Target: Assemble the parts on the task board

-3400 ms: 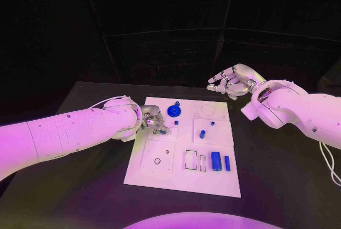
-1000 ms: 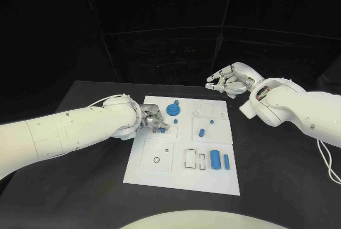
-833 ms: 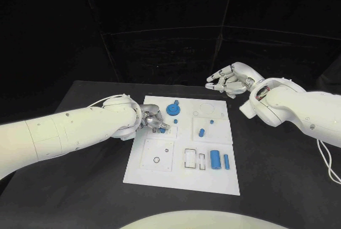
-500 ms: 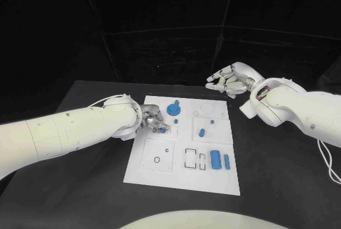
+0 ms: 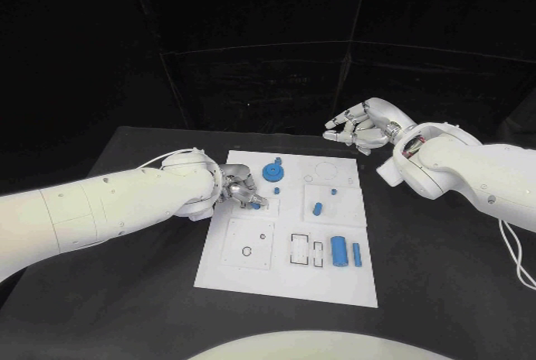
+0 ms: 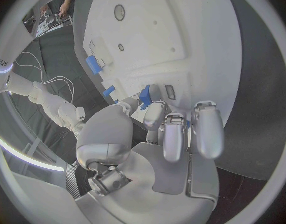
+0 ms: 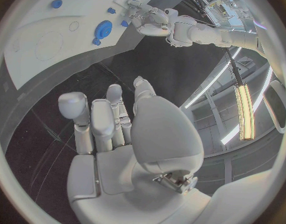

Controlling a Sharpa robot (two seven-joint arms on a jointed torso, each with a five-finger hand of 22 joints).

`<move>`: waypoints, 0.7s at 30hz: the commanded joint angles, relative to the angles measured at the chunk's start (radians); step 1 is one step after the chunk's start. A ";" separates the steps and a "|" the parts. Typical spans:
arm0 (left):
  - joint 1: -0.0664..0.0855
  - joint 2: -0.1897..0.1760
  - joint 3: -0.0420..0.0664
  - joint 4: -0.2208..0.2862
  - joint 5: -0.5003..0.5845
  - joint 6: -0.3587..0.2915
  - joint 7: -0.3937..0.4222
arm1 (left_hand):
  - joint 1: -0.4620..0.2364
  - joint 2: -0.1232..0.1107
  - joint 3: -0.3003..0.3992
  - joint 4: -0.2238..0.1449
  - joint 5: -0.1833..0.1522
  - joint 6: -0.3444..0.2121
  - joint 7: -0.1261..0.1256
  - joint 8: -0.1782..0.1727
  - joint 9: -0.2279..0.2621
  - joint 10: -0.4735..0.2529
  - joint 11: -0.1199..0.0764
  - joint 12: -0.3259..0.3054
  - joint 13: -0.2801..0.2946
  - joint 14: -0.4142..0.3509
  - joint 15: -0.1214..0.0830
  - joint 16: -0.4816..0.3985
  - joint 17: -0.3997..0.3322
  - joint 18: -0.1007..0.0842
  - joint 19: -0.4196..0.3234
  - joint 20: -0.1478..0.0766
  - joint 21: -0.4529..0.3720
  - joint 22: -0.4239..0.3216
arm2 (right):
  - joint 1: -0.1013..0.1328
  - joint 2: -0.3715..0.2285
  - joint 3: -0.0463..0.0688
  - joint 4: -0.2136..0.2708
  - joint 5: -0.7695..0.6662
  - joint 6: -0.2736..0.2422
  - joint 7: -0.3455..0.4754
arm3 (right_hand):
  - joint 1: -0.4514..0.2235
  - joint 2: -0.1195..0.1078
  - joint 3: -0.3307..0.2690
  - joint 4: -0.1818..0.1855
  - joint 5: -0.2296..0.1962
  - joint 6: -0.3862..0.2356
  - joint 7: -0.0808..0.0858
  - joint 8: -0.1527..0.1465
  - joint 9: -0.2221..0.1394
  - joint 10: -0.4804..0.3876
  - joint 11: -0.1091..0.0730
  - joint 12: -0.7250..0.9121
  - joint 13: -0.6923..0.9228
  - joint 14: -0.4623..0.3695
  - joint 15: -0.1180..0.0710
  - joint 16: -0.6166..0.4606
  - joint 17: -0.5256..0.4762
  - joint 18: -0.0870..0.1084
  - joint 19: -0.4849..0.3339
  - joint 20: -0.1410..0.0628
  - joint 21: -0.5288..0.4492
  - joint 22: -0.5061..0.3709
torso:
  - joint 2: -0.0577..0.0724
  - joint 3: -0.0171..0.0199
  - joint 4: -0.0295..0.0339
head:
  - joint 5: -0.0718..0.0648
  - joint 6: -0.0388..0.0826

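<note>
Silver fingers of our left hand [image 5: 237, 186] pinch a small blue part [image 5: 255, 206] against the white task board [image 5: 280, 286]; the wrist cam shows that same blue part [image 6: 144, 96] between the fingertips [image 6: 156, 115], touching the board [image 6: 199, 45] surface. Whether it's seated in a slot or just resting there we can't tell, since the fingers cover it. Just beyond the left hand, farther from the robot, sits a blue gear [image 5: 273, 173] w/ a small peg beside it. Toward the board's centre from that hand are a couple of short blue pegs [image 5: 317, 208]. Nearer the robot, two blue cylinders [image 5: 338, 253] lie side by side next to rectangular cut-outs. Our right hand [image 5: 359, 128] hangs off the board's far corner, above the black table [image 5: 134, 298], fingers loosely curled and apart, holding nothing.
</note>
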 commanded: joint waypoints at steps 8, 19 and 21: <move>0.000 -0.002 0.000 0.001 -0.003 -0.011 0.002 | -0.016 -0.006 -0.034 0.011 -0.004 0.006 0.000 -0.008 0.000 0.005 -0.002 -0.001 -0.002 0.104 -0.007 0.003 0.263 -0.016 0.024 -0.007 -0.003 -0.001 | 0.002 0.001 0.001 0.000 -0.002 0.003 0.010 | -0.002 0.009 -0.005 0.000 0.003 -0.002 -0.002 0.005 -0.001 -0.009 -0.001 -0.007 -0.002 0.010 -0.003 -0.007 -0.001 0.016 -0.001 0.000 -0.007 -0.002 | 0.000 0.0001 -0.0007 | -0.001 0.001; 0.000 -0.010 0.000 0.019 0.000 -0.026 0.002 | 0.131 0.028 0.049 -0.088 0.010 -0.011 -0.008 -0.014 0.002 0.001 -0.009 -0.006 -0.004 0.104 -0.014 0.003 0.263 -0.015 0.024 -0.011 -0.007 -0.003 | 0.002 0.001 0.001 -0.001 -0.002 0.004 0.010 | -0.002 0.009 -0.005 0.001 0.003 -0.002 -0.002 0.006 -0.001 -0.009 -0.001 -0.007 -0.002 0.010 -0.003 -0.007 -0.001 0.016 -0.001 0.000 -0.007 -0.002 | 0.000 0.0003 0.0006 | 0.000 0.001; 0.000 -0.012 0.000 0.023 0.000 -0.030 0.002 | 0.166 0.036 0.094 -0.118 0.011 -0.018 -0.006 -0.017 0.002 -0.003 -0.008 -0.011 -0.007 0.104 -0.014 0.003 0.263 -0.014 0.023 -0.013 -0.009 -0.004 | 0.002 0.002 0.001 -0.001 -0.002 0.004 0.010 | -0.003 0.009 -0.006 0.001 0.004 -0.002 -0.002 0.006 -0.001 -0.009 -0.001 -0.007 -0.002 0.010 -0.003 -0.007 -0.001 0.016 -0.001 0.000 -0.007 -0.002 | -0.001 0.0003 0.0005 | 0.000 0.000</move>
